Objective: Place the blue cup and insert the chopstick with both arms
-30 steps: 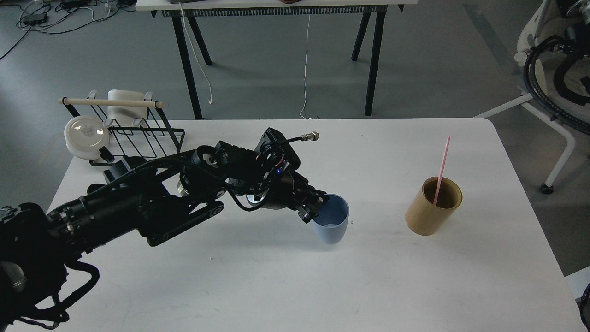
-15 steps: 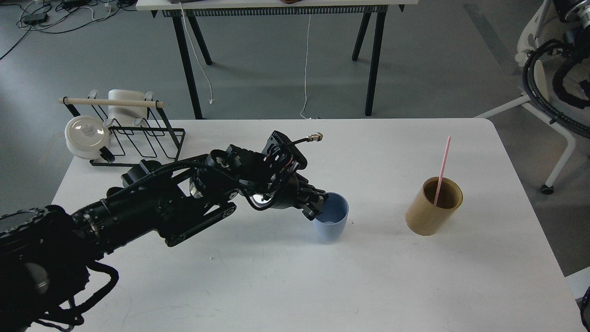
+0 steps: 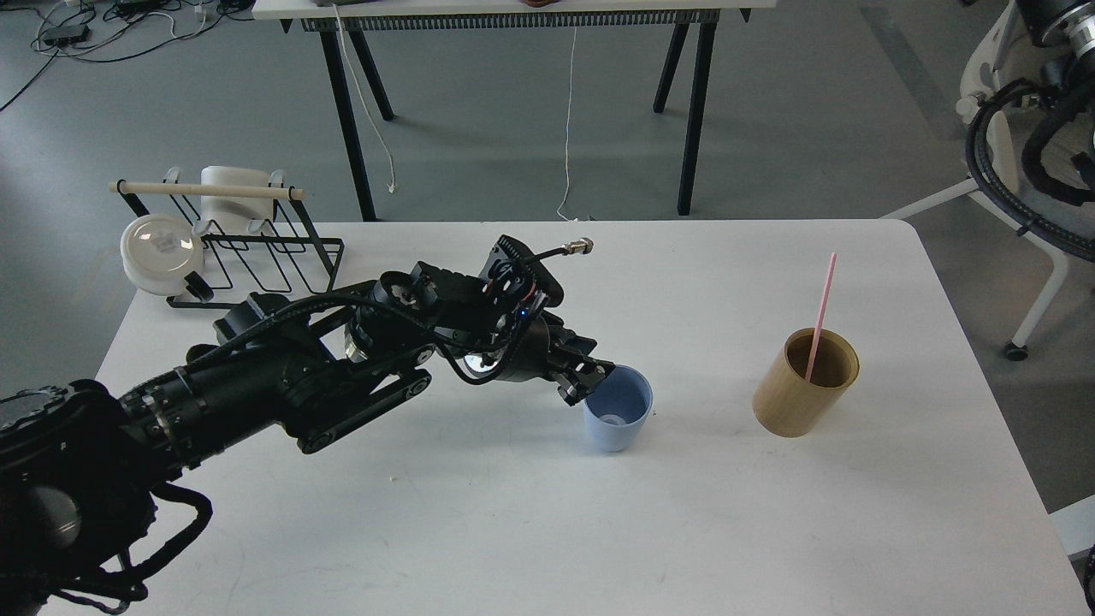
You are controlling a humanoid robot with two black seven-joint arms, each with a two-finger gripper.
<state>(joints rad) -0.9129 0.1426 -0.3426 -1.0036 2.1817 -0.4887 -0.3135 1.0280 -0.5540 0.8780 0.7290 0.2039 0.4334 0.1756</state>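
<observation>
Placing step: the small pale blue plastic tumbler, the blue cup (image 3: 618,419), stands upright on its base on the white surface (image 3: 513,530), about midway between the left and right edges.
Left gripper: the left gripper (image 3: 590,382) at the far end of the black jointed left arm (image 3: 282,385) is at the cup's left rim, one finger apparently over the lip; from this angle I cannot tell whether it is clenched on the wall or already released.
Right gripper: not visible on the surface; only cables and a white frame show past the right edge.
Chopstick: the long thin pink chopstick (image 3: 819,312) leans inside the taller tan wooden cylindrical holder (image 3: 805,393), which stands near the right edge, well apart from the cup.
Other things: a black wire rack (image 3: 257,257) with a cream wooden rod (image 3: 205,190) across its top sits at the far left corner, with a white cup hung on it.
Step in hand: by my judgement the cup is down and the release is the open question.
Next move: the left gripper needs to open and lift clear without tipping the light cup; then the right arm must take the pink stick near its upper end, draw it straight up out of the holder, and lower it into the cup's mouth.
Risk: a tall stick may topple so small a tumbler.
</observation>
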